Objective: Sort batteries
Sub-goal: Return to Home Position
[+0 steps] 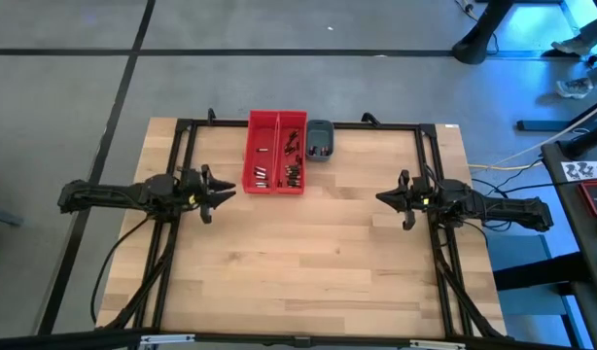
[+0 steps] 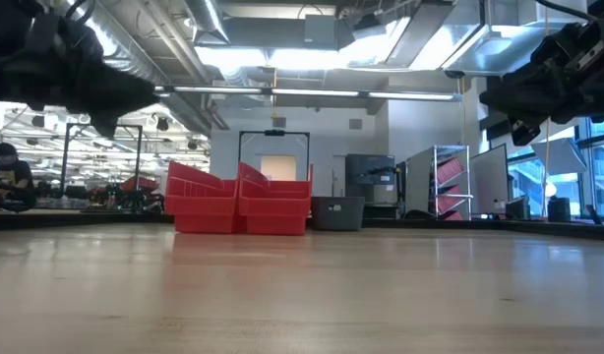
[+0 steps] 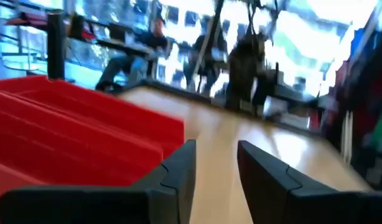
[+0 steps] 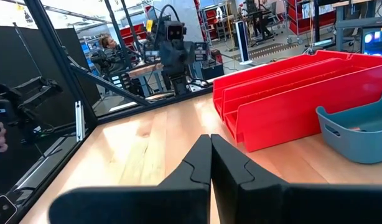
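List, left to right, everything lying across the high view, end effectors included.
left end effector → left red bin → right red bin → blue-grey tray → right end effector

Batteries (image 1: 294, 175) in two long trays (image 1: 263, 131), small tray (image 1: 320, 125) just right
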You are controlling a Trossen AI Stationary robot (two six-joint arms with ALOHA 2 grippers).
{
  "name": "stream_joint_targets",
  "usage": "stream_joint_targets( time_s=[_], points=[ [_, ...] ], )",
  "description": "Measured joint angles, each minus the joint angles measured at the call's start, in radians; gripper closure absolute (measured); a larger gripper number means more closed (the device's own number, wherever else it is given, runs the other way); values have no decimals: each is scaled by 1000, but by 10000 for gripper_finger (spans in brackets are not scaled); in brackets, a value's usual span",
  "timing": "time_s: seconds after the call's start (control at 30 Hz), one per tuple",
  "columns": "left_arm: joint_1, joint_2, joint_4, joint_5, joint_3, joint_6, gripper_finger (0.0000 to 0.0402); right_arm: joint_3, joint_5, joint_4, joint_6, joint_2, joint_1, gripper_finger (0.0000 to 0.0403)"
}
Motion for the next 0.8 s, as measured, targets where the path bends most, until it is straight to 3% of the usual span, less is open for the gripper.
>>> stream_joint_targets(
  time_s=[0.37,0.57,0.8],
  points=[
    [0,22,-83,171,0,227,364,0,0,5,0,0,0,400],
    [0,23,-85,180,0,213,390,0,0,7,0,0,0,400],
    [0,23,-84,174,0,91,388,0,0,8,0,0,0,400]
  ],
)
